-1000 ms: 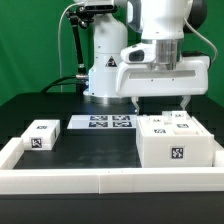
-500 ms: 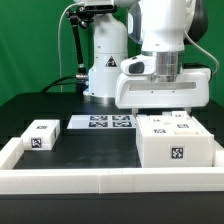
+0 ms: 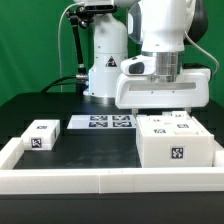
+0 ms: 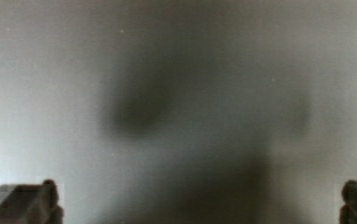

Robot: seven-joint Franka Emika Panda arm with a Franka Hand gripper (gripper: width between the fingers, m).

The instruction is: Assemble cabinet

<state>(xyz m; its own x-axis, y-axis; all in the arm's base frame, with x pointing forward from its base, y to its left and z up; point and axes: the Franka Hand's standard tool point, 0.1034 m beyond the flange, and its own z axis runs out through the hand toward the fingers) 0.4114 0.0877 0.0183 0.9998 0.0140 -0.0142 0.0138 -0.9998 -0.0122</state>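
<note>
Turned square since a second ago, the wrist (image 3: pixel 160 88) is held just behind the matte white boxy cabinet (image 3: pixel 176 146); jaws are spread wide.

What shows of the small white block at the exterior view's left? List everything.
The small white block is a matte, plastic-looking box lying flat on the black table. It bears square black-and-white tags, one on top and one on its front face. It sits near the white border wall, apart from the marker board and the cabinet body. Only the table touches it.
</note>
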